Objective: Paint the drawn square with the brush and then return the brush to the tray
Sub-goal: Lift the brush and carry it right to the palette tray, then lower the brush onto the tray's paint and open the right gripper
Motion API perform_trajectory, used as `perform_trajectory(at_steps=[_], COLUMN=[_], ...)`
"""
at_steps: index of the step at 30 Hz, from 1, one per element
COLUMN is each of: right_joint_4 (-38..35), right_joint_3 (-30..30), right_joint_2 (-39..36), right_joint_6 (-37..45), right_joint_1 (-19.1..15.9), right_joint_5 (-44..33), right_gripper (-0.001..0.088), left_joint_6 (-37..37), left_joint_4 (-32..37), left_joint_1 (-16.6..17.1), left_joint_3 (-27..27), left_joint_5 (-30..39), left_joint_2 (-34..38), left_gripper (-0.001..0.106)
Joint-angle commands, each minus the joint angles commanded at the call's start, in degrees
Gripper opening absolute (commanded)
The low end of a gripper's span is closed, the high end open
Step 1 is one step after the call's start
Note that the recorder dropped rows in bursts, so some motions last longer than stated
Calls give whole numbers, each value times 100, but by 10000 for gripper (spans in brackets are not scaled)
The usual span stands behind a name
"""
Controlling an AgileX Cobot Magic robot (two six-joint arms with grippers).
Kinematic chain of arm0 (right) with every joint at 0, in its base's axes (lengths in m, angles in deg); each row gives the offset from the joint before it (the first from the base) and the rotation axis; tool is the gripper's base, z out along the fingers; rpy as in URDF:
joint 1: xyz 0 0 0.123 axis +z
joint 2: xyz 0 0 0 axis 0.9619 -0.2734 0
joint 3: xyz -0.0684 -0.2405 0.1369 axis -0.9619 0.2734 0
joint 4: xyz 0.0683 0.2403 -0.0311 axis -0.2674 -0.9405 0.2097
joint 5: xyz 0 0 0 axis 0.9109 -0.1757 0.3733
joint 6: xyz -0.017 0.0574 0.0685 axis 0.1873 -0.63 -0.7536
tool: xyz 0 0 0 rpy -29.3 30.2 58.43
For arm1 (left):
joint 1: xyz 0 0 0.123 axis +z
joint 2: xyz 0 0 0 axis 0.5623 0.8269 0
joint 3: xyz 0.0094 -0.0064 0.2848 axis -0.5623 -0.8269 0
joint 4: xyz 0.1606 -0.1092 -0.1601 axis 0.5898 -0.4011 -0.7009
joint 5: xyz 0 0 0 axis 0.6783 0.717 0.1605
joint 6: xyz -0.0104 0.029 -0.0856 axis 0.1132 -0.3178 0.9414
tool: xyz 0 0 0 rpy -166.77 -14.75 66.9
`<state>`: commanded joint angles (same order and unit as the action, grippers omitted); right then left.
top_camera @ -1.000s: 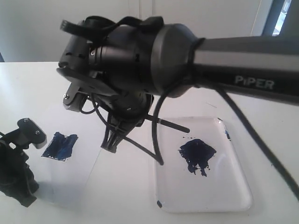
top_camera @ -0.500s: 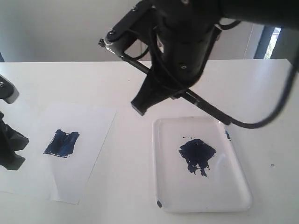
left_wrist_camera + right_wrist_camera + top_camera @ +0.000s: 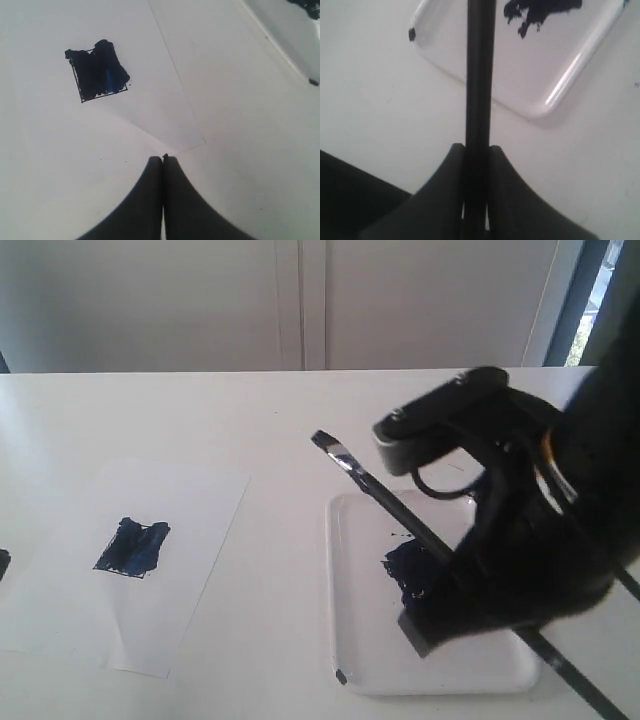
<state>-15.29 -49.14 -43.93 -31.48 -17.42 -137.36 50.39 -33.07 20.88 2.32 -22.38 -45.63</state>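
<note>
The brush [image 3: 385,500] slants above the tray [image 3: 365,665], its bristles up over the table beyond the tray's far left corner. My right gripper [image 3: 432,600] is shut on its black handle [image 3: 480,75] and hangs over the tray, partly hiding the dark blue blot [image 3: 405,565]. The drawn square [image 3: 132,547], smeared dark blue, lies on the white paper sheet [image 3: 190,500] at the left. My left gripper [image 3: 163,159] is shut on nothing, just off a corner of the sheet, well apart from the square [image 3: 96,70].
The tray's rim [image 3: 560,87] and a small dark mark at one corner [image 3: 412,34] show in the right wrist view. White tabletop [image 3: 280,410] surrounds paper and tray. A wall and window frame [image 3: 570,300] stand behind the table.
My right arm has swung right and risen slightly from between paper and tray to over the tray, carrying the brush. My left gripper has pulled back to the exterior view's left edge.
</note>
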Motion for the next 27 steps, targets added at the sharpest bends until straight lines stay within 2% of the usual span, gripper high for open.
perform_trajectory(at_steps=[6, 9, 14, 15, 16, 19, 21, 23, 27], right_joint_4=[-52, -200, -319, -322, -332, -332, -332, -67, 294], right_joint_3=[919, 1268, 1813, 1873, 1945, 1973, 1973, 1973, 1973], right_joint_2=[510, 622, 638, 638, 579, 252, -82, -564, -938], right_joint_6=[-639, -642, -772, -811, -881, -912, -1038, -1535, -1943], right_joint_1=[0, 0, 0, 0, 0, 0, -10, -23, -23], right_joint_5=[0, 0, 35, 310, 697, 1203, 1437, 1738, 2106], right_gripper=[0, 0, 0, 0, 0, 0, 0, 0, 0], left_joint_6=[278, 278, 278, 278, 278, 240, 237, 211, 211], left_joint_4=[-183, -435, -722, -785, -961, -1276, -1301, -1301, -1301], left_joint_1=[0, 0, 0, 0, 0, 0, 0, 0, 0], left_joint_3=[-14, -111, -521, -624, -813, -1048, -1073, -1073, -1073], left_joint_5=[319, 591, 1019, 1049, 1112, 1037, 934, 922, 922], left_joint_2=[-689, -954, -1411, -1464, -1548, -1550, -1550, -1550, -1550], left_gripper=[0, 0, 0, 0, 0, 0, 0, 0, 0])
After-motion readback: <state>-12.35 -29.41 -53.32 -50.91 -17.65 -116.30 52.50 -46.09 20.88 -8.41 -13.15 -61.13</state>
